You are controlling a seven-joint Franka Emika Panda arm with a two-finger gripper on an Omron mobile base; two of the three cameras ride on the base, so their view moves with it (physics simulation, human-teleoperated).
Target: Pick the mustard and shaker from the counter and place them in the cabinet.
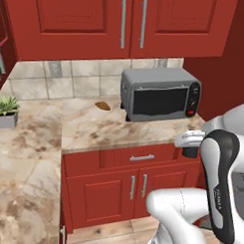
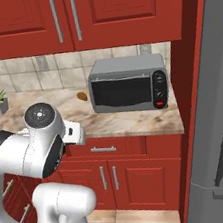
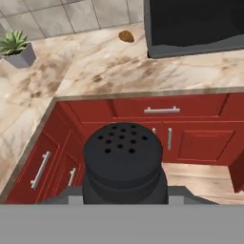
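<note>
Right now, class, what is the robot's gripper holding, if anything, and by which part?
The gripper holds the black shaker, gripped around its upper body; the perforated top stands free.

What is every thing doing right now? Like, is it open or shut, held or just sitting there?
shaker: held in the gripper, off the counter, holes facing the camera.
gripper: shut on the shaker.
toaster oven: door shut, sitting on the counter.
upper cabinet doors: shut.
lower doors and drawer: shut.
potted plant: upright on the counter.
brown lump: lying on the counter.
</note>
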